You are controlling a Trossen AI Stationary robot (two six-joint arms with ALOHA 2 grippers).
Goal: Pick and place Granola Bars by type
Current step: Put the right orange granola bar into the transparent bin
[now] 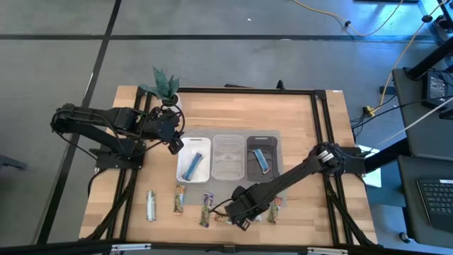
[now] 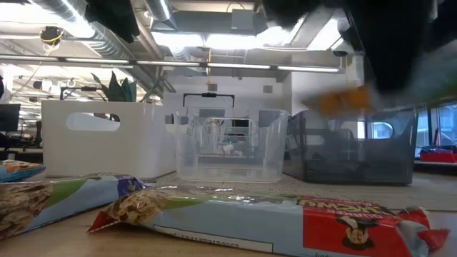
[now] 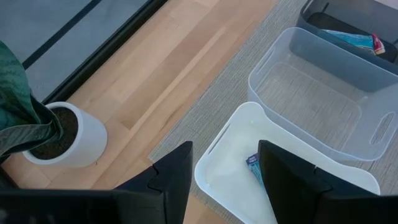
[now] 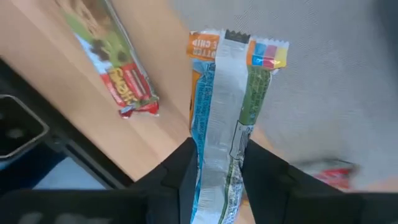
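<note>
My right gripper point(image 1: 239, 211) is near the table's near edge, shut on a granola bar point(image 4: 224, 106) whose silver back seam, orange edge and green edge face the wrist camera. My left gripper point(image 1: 175, 144) hangs open over the white tray point(image 1: 181, 161); one blue bar point(image 3: 253, 165) lies flat in that tray. A second blue bar point(image 1: 262, 159) lies in the dark tray point(image 1: 249, 164). The clear tray point(image 1: 228, 156) stands between them. Other bars lie flat on the wood: a silver-white one point(image 1: 151, 205), a brown-green one point(image 1: 179, 199), one more point(image 1: 206, 210) and another point(image 1: 274, 210). My right gripper pinches the granola bar between its two fingers at one end point(image 4: 219, 165). The bar runs along the fingers and its free end point(image 4: 236, 46) sticks out ahead of them. It shows as a blur above the table in the low view point(image 2: 343, 100), lifted clear.
A small potted plant point(image 1: 164, 88) stands at the table's far left corner, close behind my left arm. A grey mat point(image 3: 205, 106) lies under the three trays. A brown-green-red bar point(image 2: 285, 218) lies right in front of the low camera. Black frame rails border the table.
</note>
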